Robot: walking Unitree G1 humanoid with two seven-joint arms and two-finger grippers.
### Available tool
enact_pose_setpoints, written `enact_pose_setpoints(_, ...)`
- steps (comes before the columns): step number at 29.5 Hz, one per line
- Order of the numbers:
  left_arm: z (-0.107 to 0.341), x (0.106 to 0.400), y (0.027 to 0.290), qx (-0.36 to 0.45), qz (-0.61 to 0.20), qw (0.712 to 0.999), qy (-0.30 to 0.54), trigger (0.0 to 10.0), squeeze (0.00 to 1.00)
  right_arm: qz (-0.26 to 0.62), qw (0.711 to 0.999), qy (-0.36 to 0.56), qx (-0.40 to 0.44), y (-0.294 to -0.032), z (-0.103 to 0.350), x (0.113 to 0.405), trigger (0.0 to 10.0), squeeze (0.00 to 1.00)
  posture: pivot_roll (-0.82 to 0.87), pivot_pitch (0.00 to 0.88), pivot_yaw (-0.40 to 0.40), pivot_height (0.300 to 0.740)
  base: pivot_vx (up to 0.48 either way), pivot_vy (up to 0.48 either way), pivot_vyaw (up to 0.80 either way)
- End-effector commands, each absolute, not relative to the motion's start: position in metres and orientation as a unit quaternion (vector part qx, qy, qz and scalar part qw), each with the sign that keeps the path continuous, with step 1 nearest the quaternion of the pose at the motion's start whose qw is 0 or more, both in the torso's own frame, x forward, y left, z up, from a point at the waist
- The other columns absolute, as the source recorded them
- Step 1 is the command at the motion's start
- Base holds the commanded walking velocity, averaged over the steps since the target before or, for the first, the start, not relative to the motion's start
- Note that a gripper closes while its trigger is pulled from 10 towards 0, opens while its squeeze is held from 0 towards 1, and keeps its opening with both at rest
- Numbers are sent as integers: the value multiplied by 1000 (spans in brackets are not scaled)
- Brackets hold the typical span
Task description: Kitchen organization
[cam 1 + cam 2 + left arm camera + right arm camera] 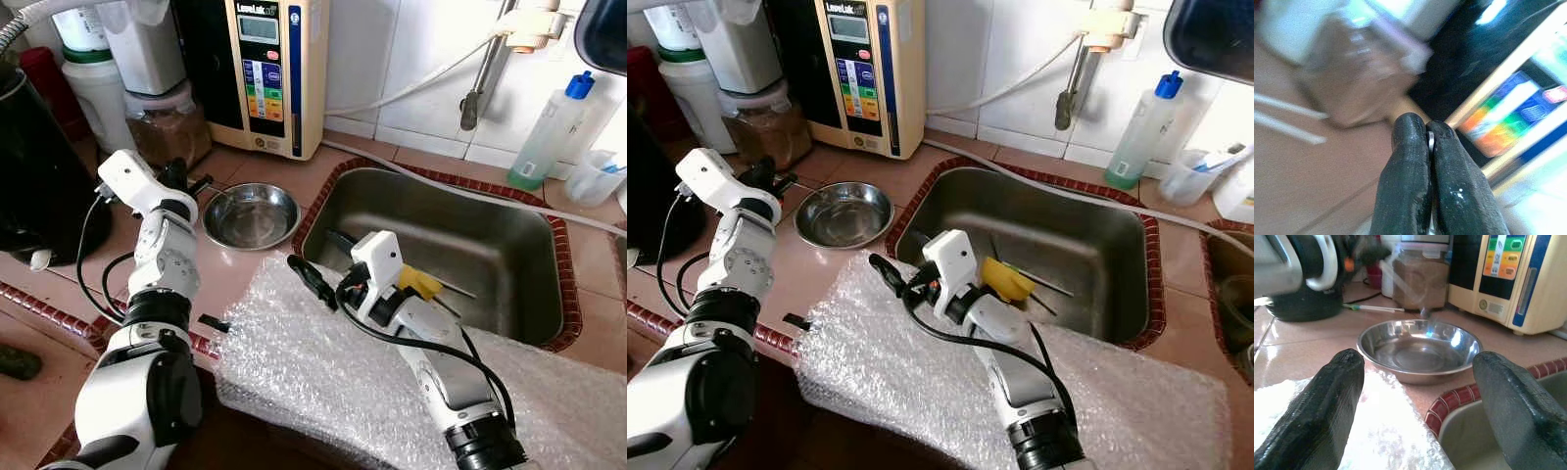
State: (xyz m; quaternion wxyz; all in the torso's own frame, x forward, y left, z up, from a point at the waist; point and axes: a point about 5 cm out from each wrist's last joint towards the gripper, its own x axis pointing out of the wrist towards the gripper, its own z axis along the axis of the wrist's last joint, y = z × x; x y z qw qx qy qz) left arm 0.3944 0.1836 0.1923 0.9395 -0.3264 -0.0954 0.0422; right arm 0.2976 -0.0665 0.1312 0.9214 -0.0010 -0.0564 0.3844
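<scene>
Right tool (315, 271) hangs spread wide over the bubble wrap (323, 372) at the sink (509, 284) edge, facing the steel bowl (252, 215) on the table; next, probably reach and grip its rim. Left tool (186, 181), clenched on a thin stick-like utensil, hovers beside the bowl.

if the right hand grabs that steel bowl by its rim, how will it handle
The steel bowl looks thin and shallow, so probably light and stiff. Its shiny, smooth rim may slip between the fingers of the open right hand. It sits flat on the tiled counter, so a push would likely slide it rather than tip it.
</scene>
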Motion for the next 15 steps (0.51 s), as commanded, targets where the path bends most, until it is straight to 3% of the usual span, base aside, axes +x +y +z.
enact_pose_setpoints(1,208,395,180,-331,14,935,-128,0,0,381,923,-58,-4,-67,133,301,10000,0,96,0,38,740,0,0,0)
enact_pose_setpoints(10,221,389,163,-314,-49,934,-162,0,0,377,925,-59,-3,-67,133,302,10000,0,97,0,38,740,0,0,0)
enact_pose_setpoints(15,230,385,145,-329,-119,920,-174,0,0,355,932,-71,-1,-71,136,306,10000,0,99,0,38,740,0,0,0)
